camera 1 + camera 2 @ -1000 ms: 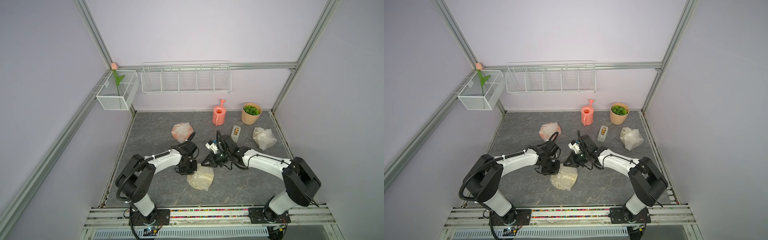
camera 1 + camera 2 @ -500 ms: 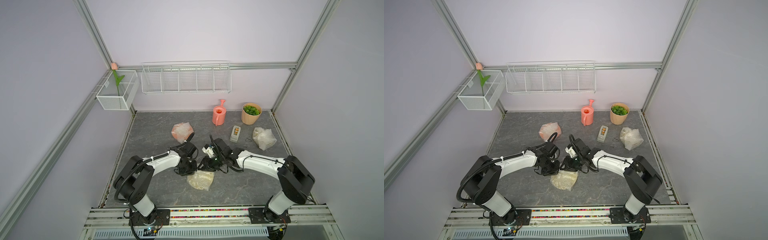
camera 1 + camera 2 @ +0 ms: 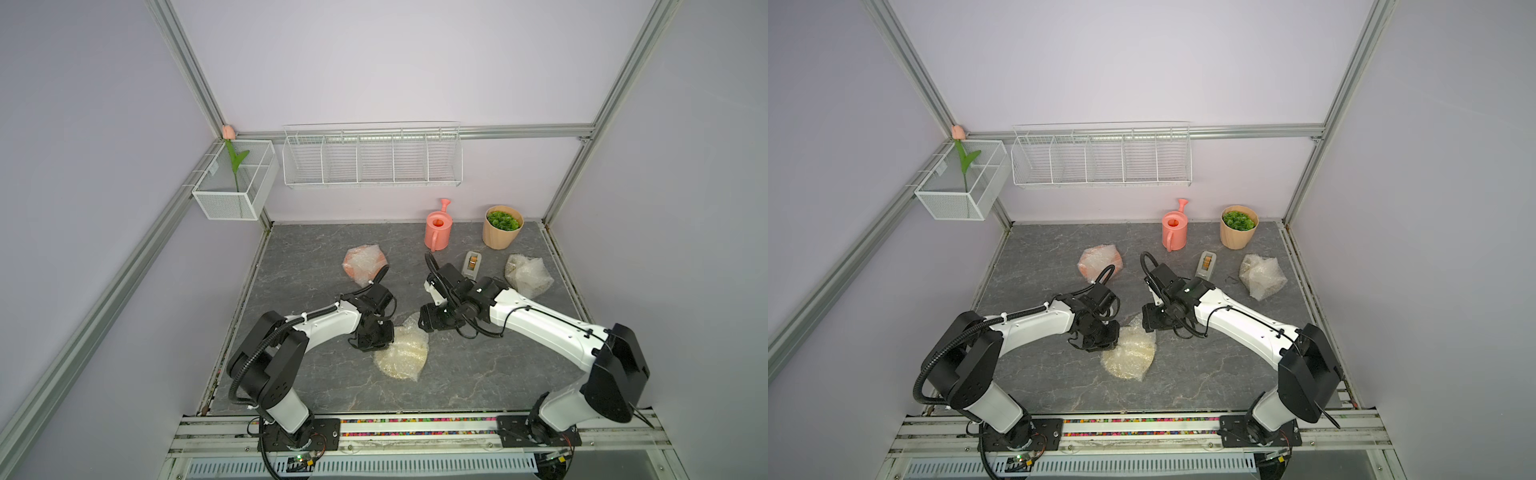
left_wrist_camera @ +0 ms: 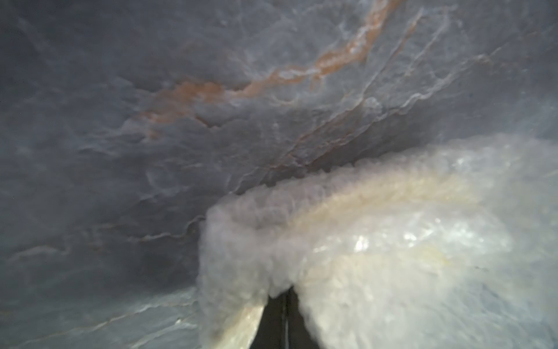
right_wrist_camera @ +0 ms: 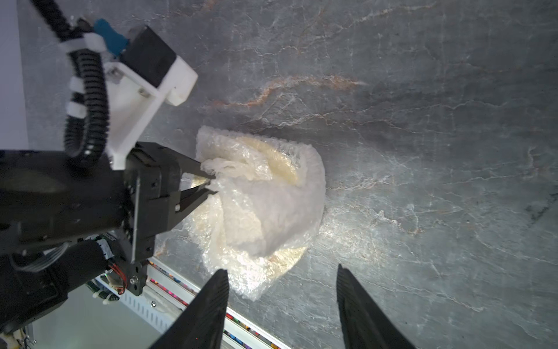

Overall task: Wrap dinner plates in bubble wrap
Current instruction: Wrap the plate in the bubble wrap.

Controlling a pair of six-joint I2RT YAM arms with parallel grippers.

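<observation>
Most of what matters here is swaddled out of sight. The plate in the middle bundle shows only as a pale yellowish curve through the bubble wrap, and I cannot make out any pattern on it. In the left wrist view that curve is a blurred arc, and the claw's own tips show at the bottom against the wrap. The left claw is pressed together on a gathered fold of the wrap at the bundle's edge. In both top views its tips are hidden under its own black body. The right claw is spread wide, well above the bundle's far edge and holding nothing. The bundle lies flat on the grey surface between the two arms, its broad end toward the front rail and a loose flap narrowing toward the right claw. Farther back lies an orange-tinted bundle, and well to the right a whitish bundle whose contents I cannot tell. Between these two lies a tape dispenser. Along the back stand a pink watering can and a wooden pot holding a green plant. On the wall hang a divided wire rack and a mesh basket with a tulip standing in it.
</observation>
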